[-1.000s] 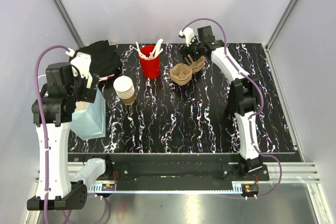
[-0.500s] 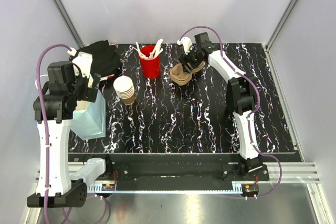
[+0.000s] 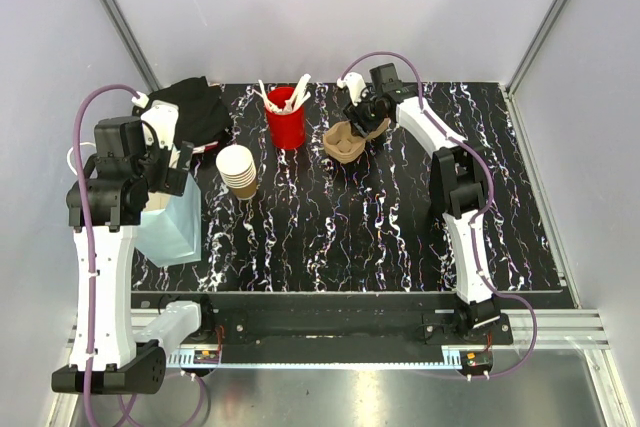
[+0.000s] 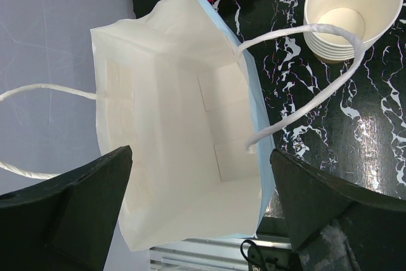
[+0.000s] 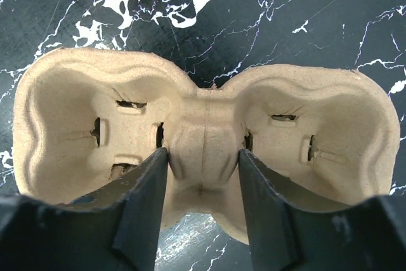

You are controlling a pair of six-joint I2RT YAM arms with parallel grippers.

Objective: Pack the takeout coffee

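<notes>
Two jaws of the right gripper (image 5: 203, 163) stand partway apart, straddling the centre ridge of the pulp carrier (image 5: 76, 112); touching it or truly pinching, I cannot tell. Risk as I judge it: the ridge is thin, so a shallow bite could slip or tip the carrier. It also looks stacked from above, so two may lift together. Meanwhile the left gripper (image 4: 202, 176) is spread wide, holding nothing, over the open paper bag (image 4: 165, 125); the handle loops could snag a finger. The takeout coffee cup (image 3: 237, 169) tops a nested stack on the table (image 5: 317, 17), just beside the bag, well apart from the carrier, near the red cup (image 3: 285, 125).
</notes>
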